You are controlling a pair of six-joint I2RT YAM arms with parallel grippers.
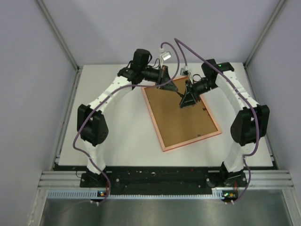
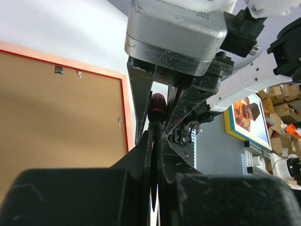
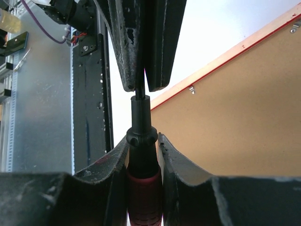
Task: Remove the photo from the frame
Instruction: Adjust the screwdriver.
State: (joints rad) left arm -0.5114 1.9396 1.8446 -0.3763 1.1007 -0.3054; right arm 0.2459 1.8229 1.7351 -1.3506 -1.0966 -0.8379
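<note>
**Top view, with both wrist views.** At the left, the left gripper (image 2: pixel 154 141) was extended over the far part of the white table (image 1: pixel 117 132). Its fingers were pressed together on the thin metal shaft (image 3: pixel 139 92) of a hand tool (image 3: pixel 141 117). At the centre, the tool was held between the two claws, over the far end of the frame (image 1: pixel 183 122). Whether it touched the frame could not be told. Just to the right, the right gripper (image 3: pixel 142 141) was clamped around the tool's red-and-black handle (image 3: pixel 143 197). The frame was laid flat and askew on the table, brown back upward with a reddish rim, running from far centre toward the near right. Small metal tabs (image 2: pixel 59 69) were seen inside the rim. The photo was hidden from view.
</note>
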